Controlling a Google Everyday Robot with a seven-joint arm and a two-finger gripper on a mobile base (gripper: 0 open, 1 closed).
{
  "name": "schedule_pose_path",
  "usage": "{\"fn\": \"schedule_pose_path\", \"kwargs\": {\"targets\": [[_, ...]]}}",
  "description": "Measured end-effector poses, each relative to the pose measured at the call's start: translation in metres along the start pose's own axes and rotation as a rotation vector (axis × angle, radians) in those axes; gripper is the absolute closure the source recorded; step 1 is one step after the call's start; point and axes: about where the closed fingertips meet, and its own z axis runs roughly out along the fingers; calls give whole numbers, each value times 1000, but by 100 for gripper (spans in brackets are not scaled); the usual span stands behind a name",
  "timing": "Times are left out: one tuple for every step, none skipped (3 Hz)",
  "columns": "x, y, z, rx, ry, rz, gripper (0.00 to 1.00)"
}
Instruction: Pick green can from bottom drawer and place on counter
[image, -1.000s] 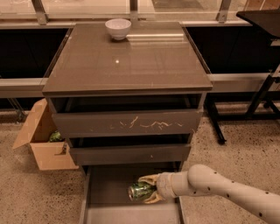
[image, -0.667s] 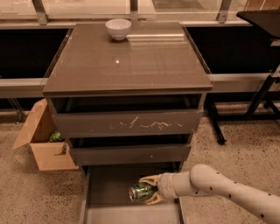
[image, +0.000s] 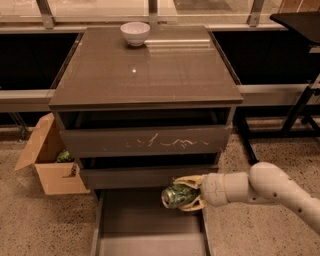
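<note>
The green can (image: 175, 196) lies sideways between my gripper's (image: 186, 194) yellowish fingers, its silver end facing left. The gripper is shut on it and holds it above the right rear part of the open bottom drawer (image: 130, 225), just in front of the middle drawer's front. My white arm (image: 260, 187) reaches in from the right. The glossy grey-brown counter (image: 150, 70) tops the cabinet, well above the can.
A white bowl (image: 135, 33) stands at the counter's back edge. The scratched-front drawer (image: 145, 141) and the middle drawer (image: 130, 176) are slightly pulled out. An open cardboard box (image: 47, 162) sits on the floor to the left. A black table leg (image: 300, 107) stands at right.
The gripper has lifted the can up from the drawer floor and a little to the right. The rest is unchanged.
</note>
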Motion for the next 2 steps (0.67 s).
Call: {"fn": "schedule_pose_path", "kwargs": {"targets": [[-19,-47,-56,20,-6,-56,100],[-19,-52,-58,25,-10,-63,100]]}}
